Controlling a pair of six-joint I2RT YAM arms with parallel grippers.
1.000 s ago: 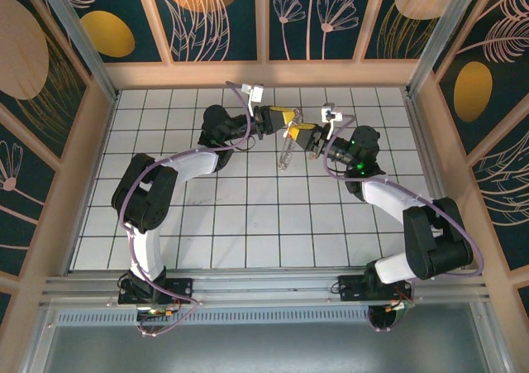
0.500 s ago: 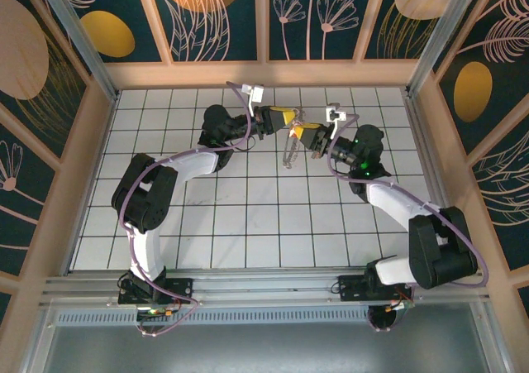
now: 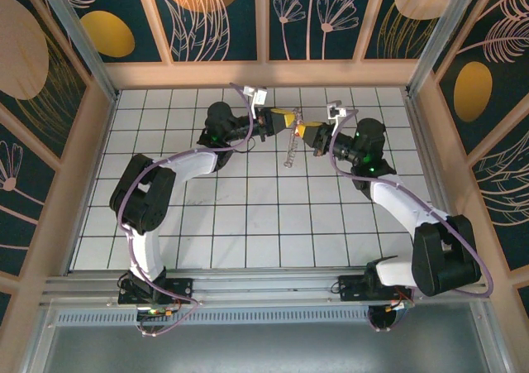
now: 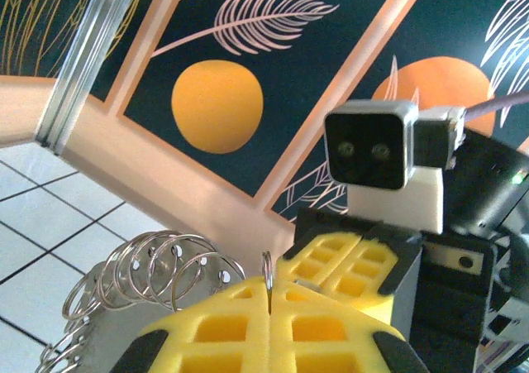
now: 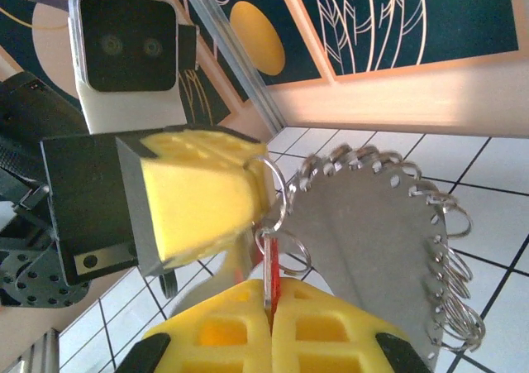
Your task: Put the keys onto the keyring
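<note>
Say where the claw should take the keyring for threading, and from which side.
On the keyring, probably one split ring at the rim, not the flat plate. Clamp across the ring's two faces, coming from the side away from the hanging plate. The left claw is shut on one that way, leaving its loop clear toward the red key in the right claw.
</note>
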